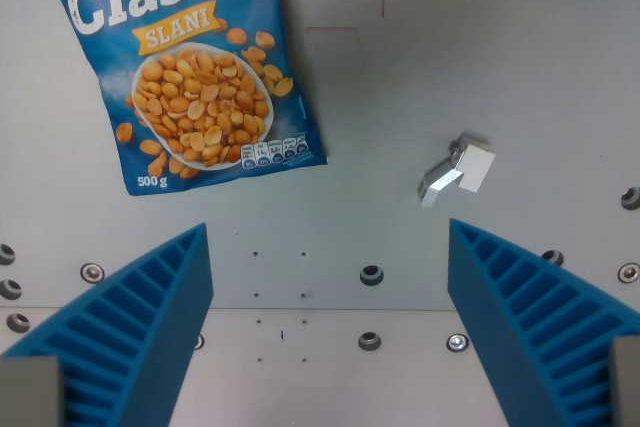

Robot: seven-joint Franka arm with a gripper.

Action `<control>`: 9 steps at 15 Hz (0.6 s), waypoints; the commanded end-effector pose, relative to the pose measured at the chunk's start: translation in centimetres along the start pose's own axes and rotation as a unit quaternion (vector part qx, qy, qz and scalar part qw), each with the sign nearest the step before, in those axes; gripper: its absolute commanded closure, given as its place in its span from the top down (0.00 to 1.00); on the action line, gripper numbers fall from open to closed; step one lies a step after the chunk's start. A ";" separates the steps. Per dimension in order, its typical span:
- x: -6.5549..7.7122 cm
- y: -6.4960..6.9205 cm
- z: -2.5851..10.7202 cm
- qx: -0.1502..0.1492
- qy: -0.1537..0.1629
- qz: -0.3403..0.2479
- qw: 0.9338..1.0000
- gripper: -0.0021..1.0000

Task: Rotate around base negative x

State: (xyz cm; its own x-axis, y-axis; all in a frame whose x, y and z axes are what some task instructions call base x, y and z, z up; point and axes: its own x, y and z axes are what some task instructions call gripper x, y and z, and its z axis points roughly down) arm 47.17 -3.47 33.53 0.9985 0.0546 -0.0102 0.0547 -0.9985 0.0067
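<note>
Blue peanut bag (pixel 195 67) reading "Classic", "SLANI", "500 g" lies on grey table (pixel 420 147), gripper (pixel 330 332) fingers spread wide, holding nothing.

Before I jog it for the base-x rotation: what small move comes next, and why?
Probably start the negative-x rotation slowly. The tool is open and empty, its blue ribbed fingers clear of the blue peanut bag and the small grey metal block.
</note>
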 end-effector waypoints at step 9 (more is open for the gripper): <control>0.0 0.0 -0.2 -0.060 -0.001 0.001 0.998 1.00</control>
State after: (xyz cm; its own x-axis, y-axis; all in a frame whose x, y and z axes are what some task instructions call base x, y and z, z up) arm 47.17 -3.65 33.53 0.9980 0.0613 -0.0121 0.0615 -0.9979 0.0218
